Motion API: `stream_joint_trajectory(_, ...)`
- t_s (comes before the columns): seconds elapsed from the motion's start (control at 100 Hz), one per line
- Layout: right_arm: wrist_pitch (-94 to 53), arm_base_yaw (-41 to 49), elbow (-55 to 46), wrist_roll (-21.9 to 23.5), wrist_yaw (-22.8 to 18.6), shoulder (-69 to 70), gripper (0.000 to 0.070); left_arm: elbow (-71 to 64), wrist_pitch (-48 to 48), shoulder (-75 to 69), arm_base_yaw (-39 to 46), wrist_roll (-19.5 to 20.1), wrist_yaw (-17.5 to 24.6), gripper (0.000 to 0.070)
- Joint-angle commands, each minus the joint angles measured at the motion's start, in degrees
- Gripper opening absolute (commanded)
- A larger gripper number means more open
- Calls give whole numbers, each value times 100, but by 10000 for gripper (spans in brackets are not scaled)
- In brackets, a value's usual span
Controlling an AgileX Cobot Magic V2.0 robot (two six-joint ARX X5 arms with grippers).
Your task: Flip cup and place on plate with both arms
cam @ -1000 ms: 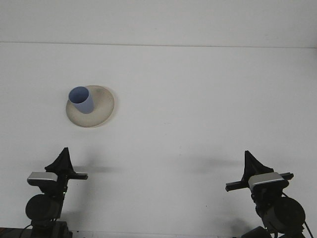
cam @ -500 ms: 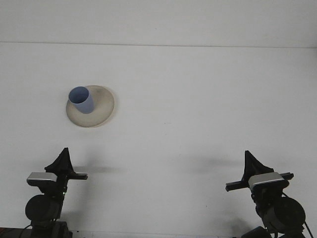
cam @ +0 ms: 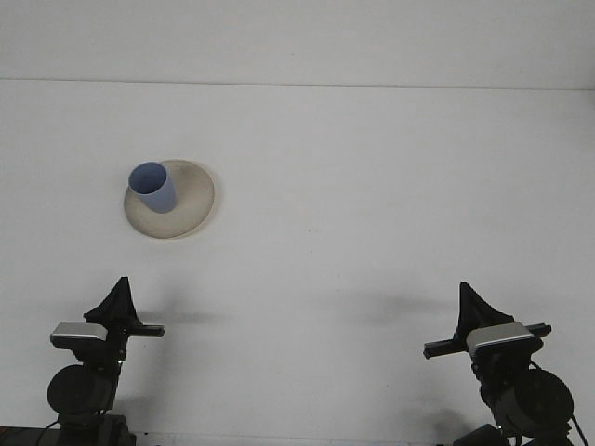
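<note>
Front view: left gripper and right gripper are parked low at the near edge, fingers drawn together, nothing held. Cup is seen ahead of the left gripper, well apart, mouth up on the plate near its left rim. Risk: toppling off that rim if nudged. No change is seen against the earlier frames.

One high front camera looks forward over the table.

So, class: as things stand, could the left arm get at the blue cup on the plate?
Probably yes. The blue cup stands on the plate ahead of the left gripper, with only bare table between them.
</note>
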Motion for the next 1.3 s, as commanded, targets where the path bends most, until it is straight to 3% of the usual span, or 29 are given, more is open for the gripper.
stream_joint_trajectory(0.0,70,-85,44,-184,15,-2,6,-109,66,-7,-9,-28,-37,12)
stream_joint_trajectory(0.12,481,-688,-243,-341,-76,-92,6,-109,66,-7,-9,-28,-37,12)
stream_joint_trajectory(0.29,1080,-1762,-1231,-656,-1093,-634,6,-109,66,-7,-9,-28,-37,12)
stream_joint_trajectory(0.37,1097,-2057,-1698,-813,-1338,-999,6,-109,66,-7,-9,-28,-37,12)
stream_joint_trajectory(0.66,1700,-2356,-2848,-1222,-1333,-1421,6,-109,68,0,-9,-28,-37,12)
stream_joint_trajectory(0.81,1790,-2389,-2835,-1419,-1353,-1421,6,-109,68,2,-9,-28,-37,12)
stream_joint_trajectory(1.29,2404,-2382,-2835,-1386,-1353,-1421,6,-109,70,-2,-9,-28,-37,12)
